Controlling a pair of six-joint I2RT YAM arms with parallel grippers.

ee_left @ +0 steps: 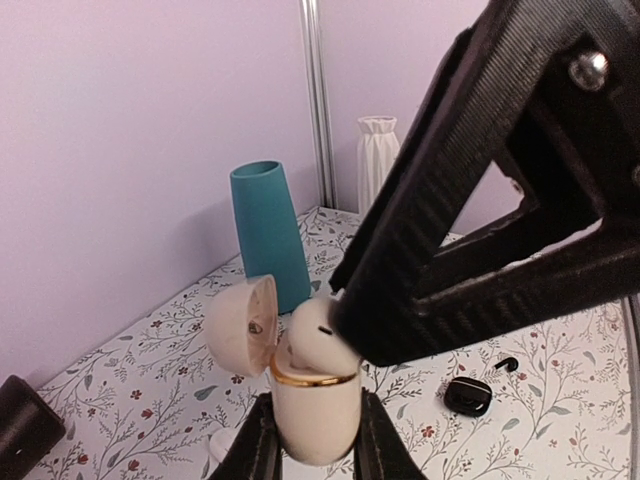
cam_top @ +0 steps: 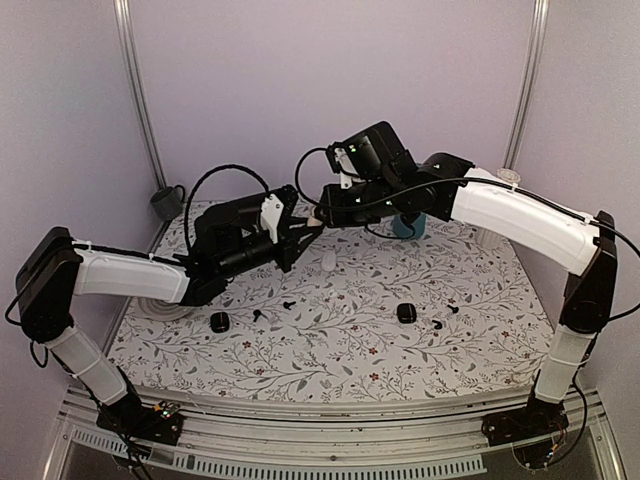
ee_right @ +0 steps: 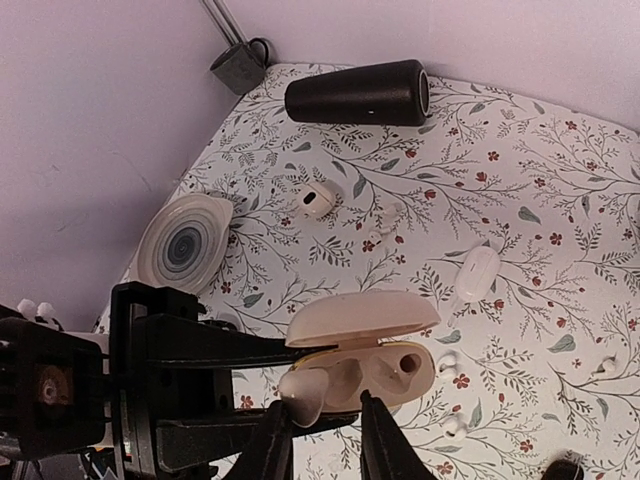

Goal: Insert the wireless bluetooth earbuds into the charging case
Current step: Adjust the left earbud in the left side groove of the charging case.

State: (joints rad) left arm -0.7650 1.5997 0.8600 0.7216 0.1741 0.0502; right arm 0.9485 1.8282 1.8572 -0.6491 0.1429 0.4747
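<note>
Above the flowered desk [cam_top: 330, 330] the two arms meet in mid-air. The left gripper [ee_left: 315, 438] is closed on the lower body of a cream charging case [ee_left: 312, 400] and holds it upright, with its lid [ee_left: 240, 325] hinged open to one side. The right gripper [ee_right: 322, 420] has a white earbud [ee_right: 303, 392] against the tip of one of its parted fingers. The earbud sits at the case's gold-rimmed mouth, over the well at one end. On the desk below are a closed white case [ee_right: 476, 272], a black case [ee_left: 467, 395], a teal vase [ee_left: 268, 235] and a ringed plate [ee_right: 185, 243].
</note>
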